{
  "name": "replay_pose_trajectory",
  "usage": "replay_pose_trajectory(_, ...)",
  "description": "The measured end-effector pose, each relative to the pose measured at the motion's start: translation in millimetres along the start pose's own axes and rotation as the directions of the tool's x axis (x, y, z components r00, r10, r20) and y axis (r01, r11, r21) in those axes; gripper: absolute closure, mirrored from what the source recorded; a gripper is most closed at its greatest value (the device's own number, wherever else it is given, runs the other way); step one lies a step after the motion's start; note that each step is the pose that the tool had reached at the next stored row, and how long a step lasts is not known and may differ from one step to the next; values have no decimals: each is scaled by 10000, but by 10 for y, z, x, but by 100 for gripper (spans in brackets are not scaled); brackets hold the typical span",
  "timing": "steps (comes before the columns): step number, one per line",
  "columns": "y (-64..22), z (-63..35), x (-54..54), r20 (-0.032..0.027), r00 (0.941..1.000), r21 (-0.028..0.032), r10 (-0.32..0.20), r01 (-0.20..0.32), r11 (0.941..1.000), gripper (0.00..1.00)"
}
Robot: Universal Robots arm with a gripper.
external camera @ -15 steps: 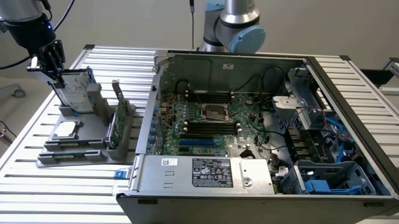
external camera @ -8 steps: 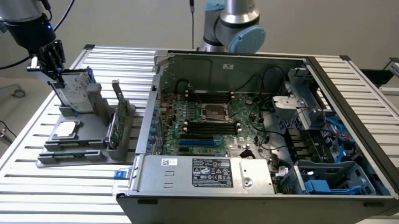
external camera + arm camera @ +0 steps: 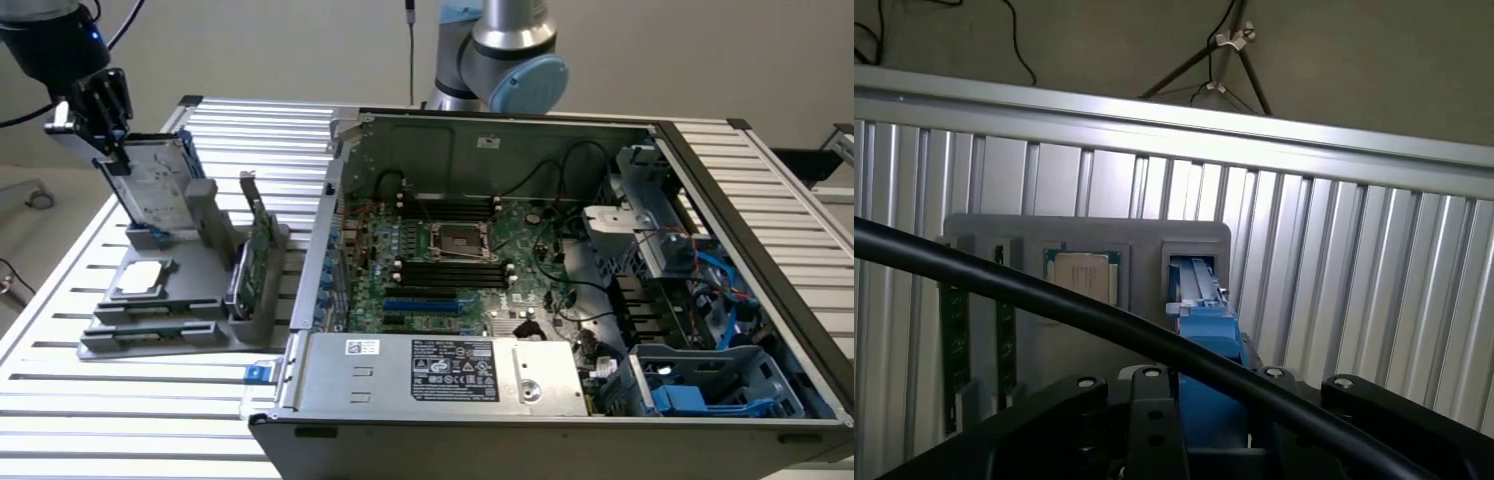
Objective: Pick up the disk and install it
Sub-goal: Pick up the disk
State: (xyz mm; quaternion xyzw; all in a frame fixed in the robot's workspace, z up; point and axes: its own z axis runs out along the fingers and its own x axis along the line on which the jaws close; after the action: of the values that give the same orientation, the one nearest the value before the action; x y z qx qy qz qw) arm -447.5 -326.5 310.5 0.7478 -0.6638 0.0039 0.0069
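Note:
The disk [image 3: 155, 190] is a silver-grey drive with blue side rails. It stands upright at the back of the grey holder [image 3: 180, 305], at the exterior view's left. My gripper [image 3: 112, 148] comes down on its upper end from above, with a black finger on each face, shut on it. The disk's lower end still meets the holder's slot. In the wrist view the disk's blue rail [image 3: 1204, 325] runs out from between the black finger mounts toward the holder [image 3: 1144, 240].
The open computer case [image 3: 747, 200] fills the exterior view's right, with a blue-lined drive bay [image 3: 707, 390] at its near corner. The holder also carries a processor chip [image 3: 143, 278], a green circuit card [image 3: 264, 235] and memory sticks [image 3: 954, 330]. A black cable [image 3: 1034, 290] crosses the wrist view.

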Motion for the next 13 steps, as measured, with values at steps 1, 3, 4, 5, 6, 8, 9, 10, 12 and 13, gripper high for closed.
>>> replay_pose_trajectory(1,-1,-48,-5,-4,10000,0,0,0,10000,67)
replay_pose_trajectory(3,-1,-138,-17,-11,10000,-1,1,-1,10000,67)
replay_pose_trajectory(4,-3,-183,-24,-13,10000,1,0,0,10000,67)
replay_pose_trajectory(5,-3,-227,-28,-14,10000,0,0,0,10000,67)
replay_pose_trajectory(6,-3,-273,-31,-15,10000,-1,0,0,10000,67)
replay_pose_trajectory(8,-4,-367,-35,-15,10000,-1,0,0,10000,67)
replay_pose_trajectory(9,-5,-411,-36,-15,10000,1,-1,1,10000,67)
replay_pose_trajectory(10,-5,-456,-37,-15,10000,1,-1,1,10000,67)
replay_pose_trajectory(12,-5,-548,-39,-15,10000,1,1,-1,10000,67)
replay_pose_trajectory(13,-5,-593,-39,-15,10000,0,0,0,10000,67)
